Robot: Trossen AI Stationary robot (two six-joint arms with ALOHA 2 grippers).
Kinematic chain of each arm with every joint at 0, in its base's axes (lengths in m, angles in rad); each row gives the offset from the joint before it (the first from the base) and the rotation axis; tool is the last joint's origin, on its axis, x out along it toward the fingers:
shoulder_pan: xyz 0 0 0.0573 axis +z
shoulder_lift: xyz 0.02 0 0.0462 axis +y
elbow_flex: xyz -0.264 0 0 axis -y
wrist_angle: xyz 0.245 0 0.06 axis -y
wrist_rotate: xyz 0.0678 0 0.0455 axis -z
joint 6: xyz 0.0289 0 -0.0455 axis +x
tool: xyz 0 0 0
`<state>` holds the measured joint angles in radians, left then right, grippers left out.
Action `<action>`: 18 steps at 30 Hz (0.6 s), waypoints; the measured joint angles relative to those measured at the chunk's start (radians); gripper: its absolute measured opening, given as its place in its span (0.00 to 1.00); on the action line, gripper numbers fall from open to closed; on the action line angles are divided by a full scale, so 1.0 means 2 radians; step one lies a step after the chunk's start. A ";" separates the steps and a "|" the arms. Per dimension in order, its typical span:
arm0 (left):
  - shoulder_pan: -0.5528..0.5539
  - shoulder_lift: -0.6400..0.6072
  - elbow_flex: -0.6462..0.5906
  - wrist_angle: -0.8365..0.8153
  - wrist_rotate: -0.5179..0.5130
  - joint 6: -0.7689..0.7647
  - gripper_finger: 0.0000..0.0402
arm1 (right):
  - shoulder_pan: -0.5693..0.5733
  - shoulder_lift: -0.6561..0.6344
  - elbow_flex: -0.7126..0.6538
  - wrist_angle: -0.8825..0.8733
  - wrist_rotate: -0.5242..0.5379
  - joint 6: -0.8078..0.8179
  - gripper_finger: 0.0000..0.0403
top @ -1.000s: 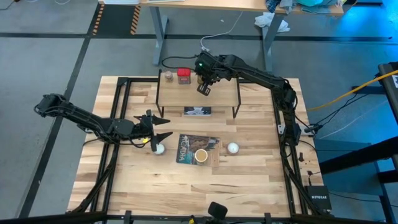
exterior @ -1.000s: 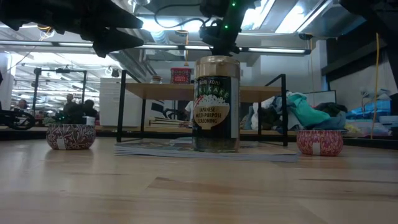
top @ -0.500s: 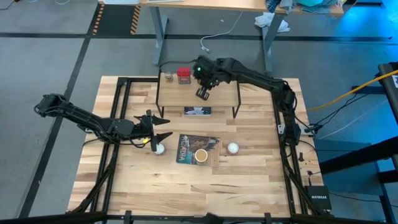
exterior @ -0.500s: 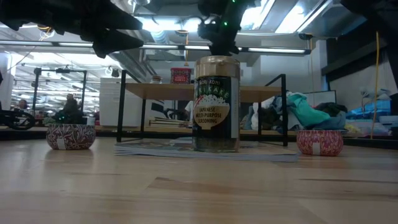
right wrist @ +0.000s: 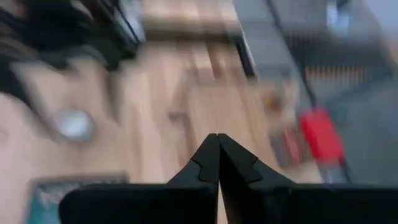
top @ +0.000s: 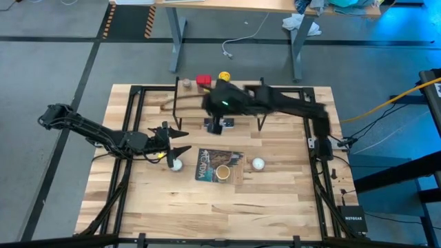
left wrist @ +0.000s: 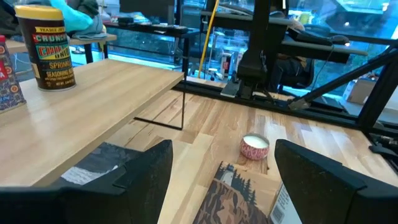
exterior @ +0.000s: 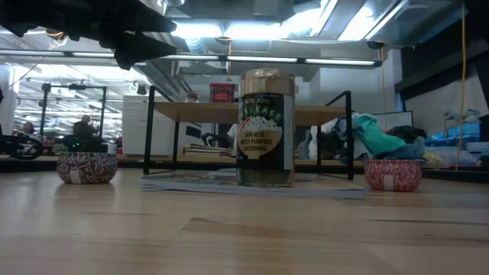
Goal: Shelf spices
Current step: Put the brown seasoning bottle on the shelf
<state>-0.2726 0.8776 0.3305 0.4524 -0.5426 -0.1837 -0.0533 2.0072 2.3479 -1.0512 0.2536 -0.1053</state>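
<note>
The shelf [top: 242,103] stands at the table's far middle. On its board stand the red tin [top: 203,80], the dark yellow-lidded jar [top: 224,77] [left wrist: 53,46] and the tiny brownish jar [top: 186,84]. The wider tan jar [top: 222,172] [exterior: 265,130] stands upright on the picture book [top: 207,162], nearer the front. My right gripper [top: 216,125] [right wrist: 217,137], blurred, is shut and holds nothing; it is in the air over the shelf's near edge. My left gripper [top: 180,140] [left wrist: 221,180] hovers open and level, left of the book.
Two small round tins, white from above, sit on the table: one [top: 177,165] just under my left gripper, one [top: 258,164] right of the book. A flat dark card [top: 227,122] lies in front of the shelf, partly under my right gripper. Black frame rails run along both table sides.
My right gripper has swung away from over the shelf's board toward the table's near edge and a little left, rising out of the low view's top. The yellow-lidded jar, hidden under it before, now shows standing on the shelf.
</note>
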 joint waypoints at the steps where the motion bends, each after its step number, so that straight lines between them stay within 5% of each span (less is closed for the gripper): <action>1: 0.000 0.000 0.000 0.001 0.000 -0.001 0.69 | 0.013 -0.022 -0.017 0.029 -0.001 -0.013 0.01; 4: 0.000 0.000 0.000 0.001 0.000 -0.012 0.69 | 0.053 -0.067 -0.020 0.052 0.012 -0.038 0.01; 10: 0.000 0.008 0.000 -0.003 0.012 -0.051 0.69 | 0.146 -0.143 -0.018 -0.012 0.168 -0.035 0.01; 18: 0.001 0.081 0.037 -0.009 0.034 -0.074 0.69 | 0.256 -0.202 -0.083 -0.194 0.323 0.155 0.01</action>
<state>-0.2714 1.0389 0.4053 0.4345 -0.4755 -0.3317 0.4583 1.6039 2.1822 -1.4390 0.8996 0.2045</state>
